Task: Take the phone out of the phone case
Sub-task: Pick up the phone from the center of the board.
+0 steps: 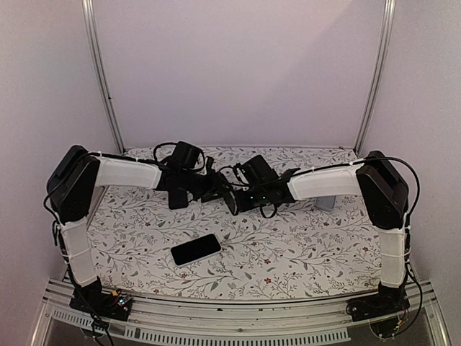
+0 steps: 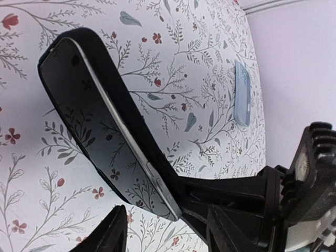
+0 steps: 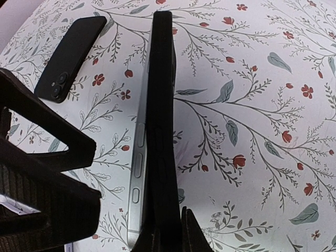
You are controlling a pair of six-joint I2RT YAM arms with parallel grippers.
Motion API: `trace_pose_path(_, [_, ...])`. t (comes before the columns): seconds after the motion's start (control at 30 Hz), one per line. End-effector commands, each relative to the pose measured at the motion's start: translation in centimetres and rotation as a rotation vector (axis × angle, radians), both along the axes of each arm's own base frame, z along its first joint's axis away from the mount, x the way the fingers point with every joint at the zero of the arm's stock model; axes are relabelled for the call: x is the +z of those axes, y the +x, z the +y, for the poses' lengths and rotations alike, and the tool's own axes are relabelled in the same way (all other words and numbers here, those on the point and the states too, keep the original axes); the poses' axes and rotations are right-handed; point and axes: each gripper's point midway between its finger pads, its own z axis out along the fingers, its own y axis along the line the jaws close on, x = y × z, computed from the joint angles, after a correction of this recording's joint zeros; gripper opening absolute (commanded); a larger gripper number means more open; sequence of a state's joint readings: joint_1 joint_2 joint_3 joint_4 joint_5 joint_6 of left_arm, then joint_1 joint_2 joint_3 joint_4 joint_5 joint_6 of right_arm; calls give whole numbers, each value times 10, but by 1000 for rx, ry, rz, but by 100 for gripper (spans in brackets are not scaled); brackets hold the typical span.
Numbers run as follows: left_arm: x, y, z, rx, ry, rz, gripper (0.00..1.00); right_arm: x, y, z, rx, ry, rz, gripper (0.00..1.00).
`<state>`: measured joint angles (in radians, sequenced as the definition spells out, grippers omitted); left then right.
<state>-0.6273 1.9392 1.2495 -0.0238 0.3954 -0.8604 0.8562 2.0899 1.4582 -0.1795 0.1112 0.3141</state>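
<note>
Nearest the arm bases, well short of the phone case [image 3: 160, 105]: a second dark handset [image 1: 196, 249], flat on the floral cloth [image 1: 324, 252], screen up in the top external view. Clear of the work, not in the way.

Above mid-table, both arms meeting at the case, which is held edge-on off the cloth. Right gripper [image 3: 165, 231] clenched on the case's near end, the case's long axis running straight out from its fingers. Phone [image 3: 137, 173] alongside the case on the left arm's side, silver rim and side buttons exposed. Judged as partly out along that long edge.

Left gripper [image 2: 168, 233] at the same end of the case, fingers straddling the phone's corner, glossy screen slanting away from them. Cannot tell whether clamped on the phone or just bracketing it. Left arm the nearer to the phone itself. Likely next: pull the phone sideways off the case, away from the right gripper.

Beyond the case on the right arm's side: a pale grey slab [image 2: 242, 94] on the cloth, well apart.
</note>
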Motion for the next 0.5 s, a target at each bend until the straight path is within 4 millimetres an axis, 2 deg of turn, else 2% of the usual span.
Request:
trace_pose_path(0.0, [-19, -4, -8, -28, 38, 28, 53, 48, 9, 10, 6, 90, -86, 0])
trace_pose_path(0.2, [-35, -7, -15, -48, 61, 54, 53, 52, 9, 12, 11, 98, -89, 0])
trace_pose_path(0.47, [-43, -11, -20, -61, 78, 84, 54, 58, 10, 13, -3, 48, -137, 0])
